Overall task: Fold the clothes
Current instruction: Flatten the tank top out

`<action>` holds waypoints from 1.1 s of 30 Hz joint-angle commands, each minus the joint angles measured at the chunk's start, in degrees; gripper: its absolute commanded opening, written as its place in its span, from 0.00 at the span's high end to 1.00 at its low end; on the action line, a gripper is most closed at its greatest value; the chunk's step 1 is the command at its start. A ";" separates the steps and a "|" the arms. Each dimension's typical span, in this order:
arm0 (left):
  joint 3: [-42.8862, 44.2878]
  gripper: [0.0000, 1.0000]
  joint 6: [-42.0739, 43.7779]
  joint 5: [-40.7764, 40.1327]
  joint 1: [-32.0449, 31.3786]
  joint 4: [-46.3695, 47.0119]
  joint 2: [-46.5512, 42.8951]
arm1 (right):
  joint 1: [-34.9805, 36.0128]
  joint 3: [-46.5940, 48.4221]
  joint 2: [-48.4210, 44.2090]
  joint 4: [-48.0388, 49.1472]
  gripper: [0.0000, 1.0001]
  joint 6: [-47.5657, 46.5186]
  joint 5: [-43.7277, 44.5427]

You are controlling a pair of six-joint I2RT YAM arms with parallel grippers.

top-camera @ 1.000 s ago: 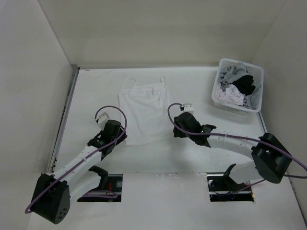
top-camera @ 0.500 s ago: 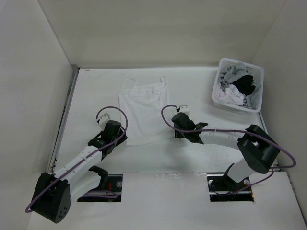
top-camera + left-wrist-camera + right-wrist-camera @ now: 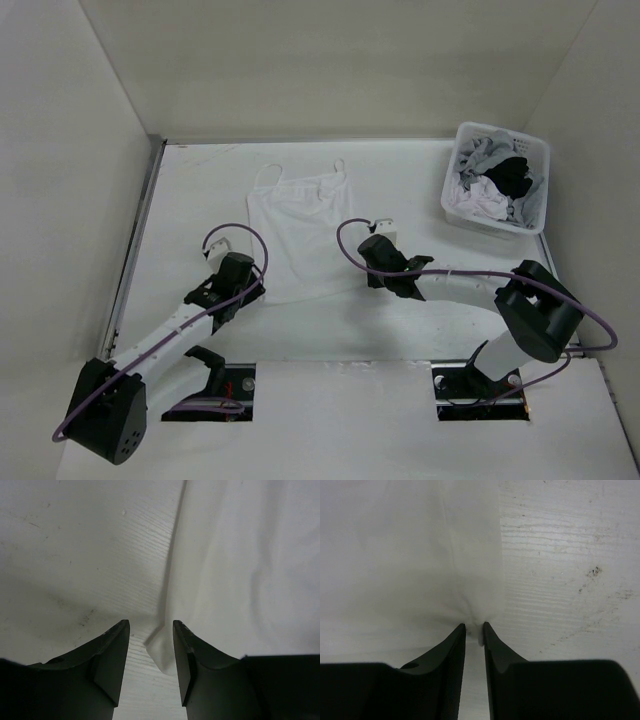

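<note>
The white sleeveless top (image 3: 300, 235) lies flat on the table, straps toward the far wall. My left gripper (image 3: 252, 292) sits at its lower left corner, open. In the left wrist view the corner of the top (image 3: 162, 655) lies between the spread fingers of my left gripper (image 3: 150, 627), closer to the right one. My right gripper (image 3: 366, 280) is at the lower right corner. The right wrist view shows my right gripper (image 3: 474, 626) with its jaws nearly together and the top (image 3: 395, 555) puckered at the tips, pinched. More clothes (image 3: 495, 185) fill the basket.
The white slotted basket (image 3: 447, 203) stands at the back right against the side wall. White walls close the table at the back and both sides. A metal rail (image 3: 135, 250) runs along the left edge. Bare wood-grain tabletop (image 3: 570, 555) lies right of the top.
My right gripper lowered slightly at the top's lower right corner and its jaws closed on the fabric. The left gripper shifted only slightly and stayed open.
</note>
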 commanded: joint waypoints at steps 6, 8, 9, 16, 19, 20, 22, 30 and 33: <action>2.78 0.61 1.11 -3.86 -5.97 -2.58 -1.14 | 1.02 2.02 -6.69 -2.36 0.88 1.00 1.91; 3.66 0.60 1.11 -4.47 -8.61 -2.67 0.62 | 1.29 1.76 -10.03 -2.89 0.88 1.62 0.43; 4.01 0.60 1.11 -4.74 -9.84 -3.02 1.67 | 1.29 1.33 -11.44 -2.89 0.88 1.88 -0.63; 2.17 0.68 -7.23 -10.54 -13.80 -6.45 -1.55 | -5.55 -5.26 -17.61 3.43 0.90 6.36 -10.30; 0.41 0.68 -10.66 -11.77 -16.09 -6.54 -6.13 | -8.72 -7.72 -16.03 7.47 0.90 8.03 -12.32; -0.11 0.68 -11.71 -12.12 -16.53 -6.80 -7.01 | -9.43 -8.17 -15.50 8.52 0.90 8.56 -13.02; -1.17 0.70 -13.74 -12.04 -16.97 -6.89 -7.89 | -10.66 -8.96 -14.53 10.72 0.90 9.70 -14.08; -3.63 0.85 -19.98 -11.25 -14.96 -7.60 -7.01 | -11.98 -10.10 -13.83 13.02 0.91 10.76 -15.14; -4.77 0.75 -20.43 -10.98 -13.72 -6.19 -9.82 | -11.63 -10.19 -14.26 13.19 0.90 10.41 -14.97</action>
